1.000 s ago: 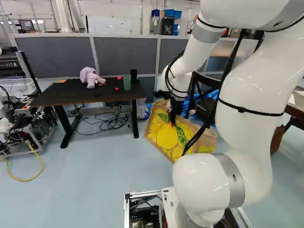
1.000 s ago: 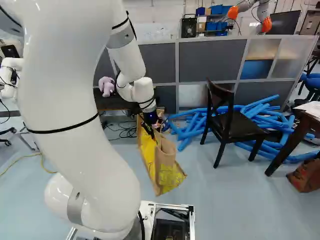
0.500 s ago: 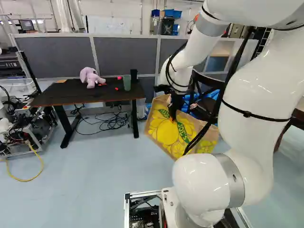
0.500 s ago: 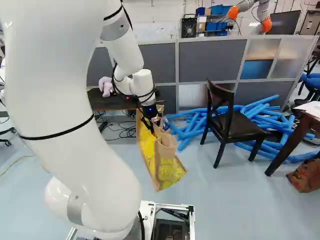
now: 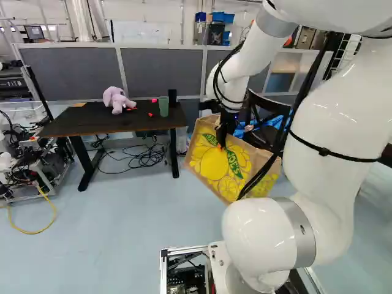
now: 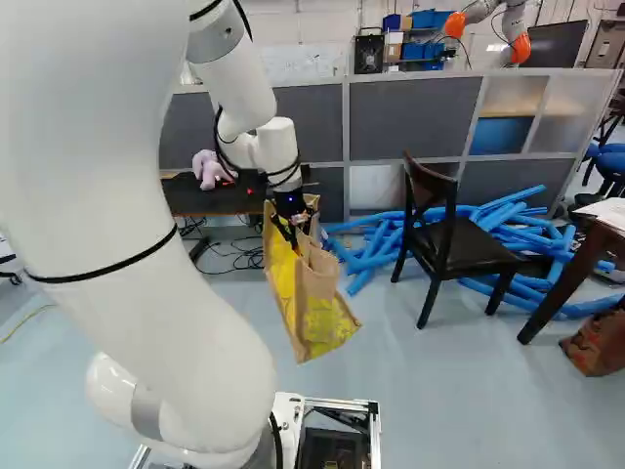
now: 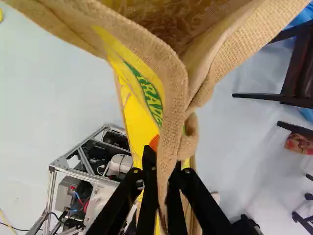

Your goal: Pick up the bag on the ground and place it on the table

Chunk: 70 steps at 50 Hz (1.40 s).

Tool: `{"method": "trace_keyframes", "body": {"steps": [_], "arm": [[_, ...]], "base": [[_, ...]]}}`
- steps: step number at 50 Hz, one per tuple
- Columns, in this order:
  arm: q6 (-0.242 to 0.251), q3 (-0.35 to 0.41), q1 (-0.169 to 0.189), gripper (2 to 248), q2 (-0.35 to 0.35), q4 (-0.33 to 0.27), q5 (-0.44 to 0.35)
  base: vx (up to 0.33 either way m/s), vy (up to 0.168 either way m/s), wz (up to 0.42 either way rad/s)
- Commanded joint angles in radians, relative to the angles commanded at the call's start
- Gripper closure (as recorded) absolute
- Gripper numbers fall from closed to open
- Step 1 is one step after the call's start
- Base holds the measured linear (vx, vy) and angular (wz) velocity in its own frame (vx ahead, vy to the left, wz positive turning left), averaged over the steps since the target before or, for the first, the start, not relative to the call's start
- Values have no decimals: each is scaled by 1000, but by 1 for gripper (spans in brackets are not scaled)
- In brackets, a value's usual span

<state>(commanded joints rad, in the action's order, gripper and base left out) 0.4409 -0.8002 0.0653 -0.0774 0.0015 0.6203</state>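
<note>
Now, burlap bag [image 5: 205,168]: held tilted, seen right of the black table [image 5: 73,119] in the left base view.
Gripper [image 7: 163,157]: clamped on the bag's rim.
Black table: best reached leftward.

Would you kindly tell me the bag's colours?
The bag is tan with a yellow and green print, clearest in the left base view.

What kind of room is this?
Probably a robotics lab or workshop: another robot arm stands beyond the grey partitions, and a cart of exposed electronics sits beside the black table.
</note>
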Motion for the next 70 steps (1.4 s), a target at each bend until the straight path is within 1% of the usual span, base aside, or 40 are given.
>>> {"method": "trace_keyframes", "body": {"steps": [35,70], "arm": [[0,-71,-41,228,55,66,151],[0,-151,-66,228,98,71,272]], "base": [[0,0,0],[0,0,0]]}}
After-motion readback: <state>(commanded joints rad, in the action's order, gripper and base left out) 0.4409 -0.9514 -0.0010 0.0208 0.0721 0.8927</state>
